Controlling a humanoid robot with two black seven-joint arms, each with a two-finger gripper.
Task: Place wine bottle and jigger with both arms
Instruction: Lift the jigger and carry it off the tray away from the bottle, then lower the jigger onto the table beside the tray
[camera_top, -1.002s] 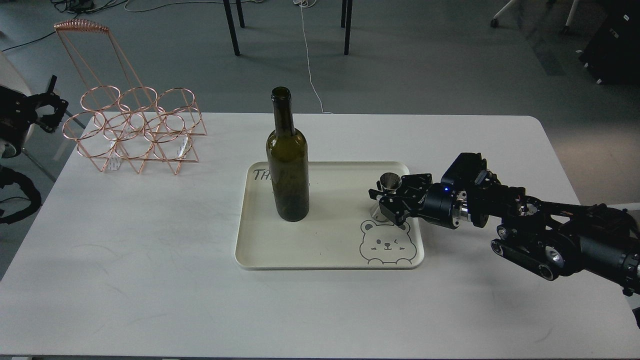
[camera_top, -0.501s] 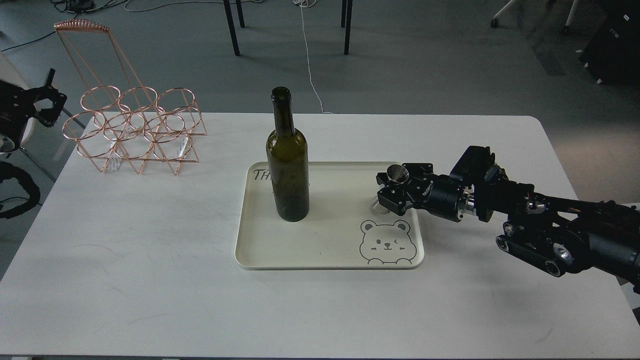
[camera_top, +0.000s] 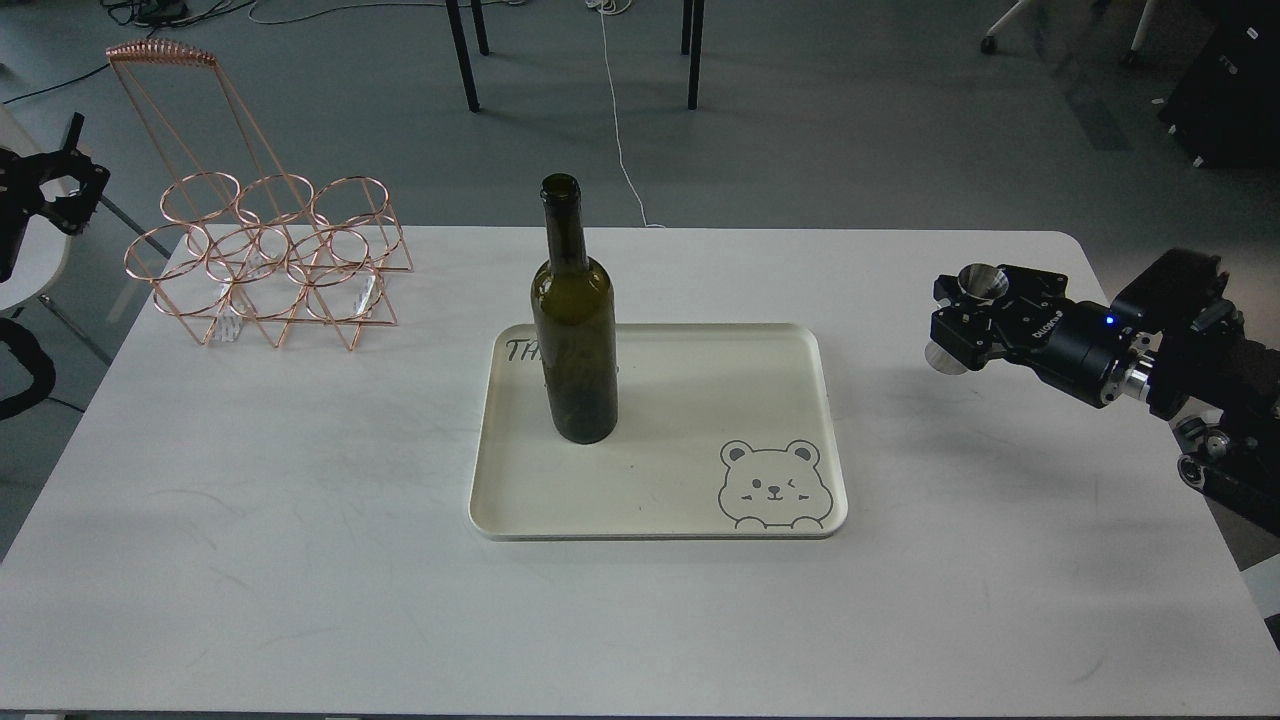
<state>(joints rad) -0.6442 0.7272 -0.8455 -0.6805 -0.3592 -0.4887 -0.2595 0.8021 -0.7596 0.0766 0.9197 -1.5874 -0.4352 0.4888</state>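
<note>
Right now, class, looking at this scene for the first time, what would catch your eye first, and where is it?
The tall dark wine bottle stands upright on the left part of the cream tray at the table's centre. At the right, the right gripper holds the shiny jigger above the table, off the tray. A copper wire rack sits at the far left corner.

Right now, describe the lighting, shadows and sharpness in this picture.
Head view: soft, even overhead light, no harsh glare; the wine bottle casts only a faint shadow on the cream tray; a diffuse shadow lies on the table under the right pincer holding the jigger; bottle and copper wire rack are sharp; the left pincer is dark, fingers indistinct.
</note>
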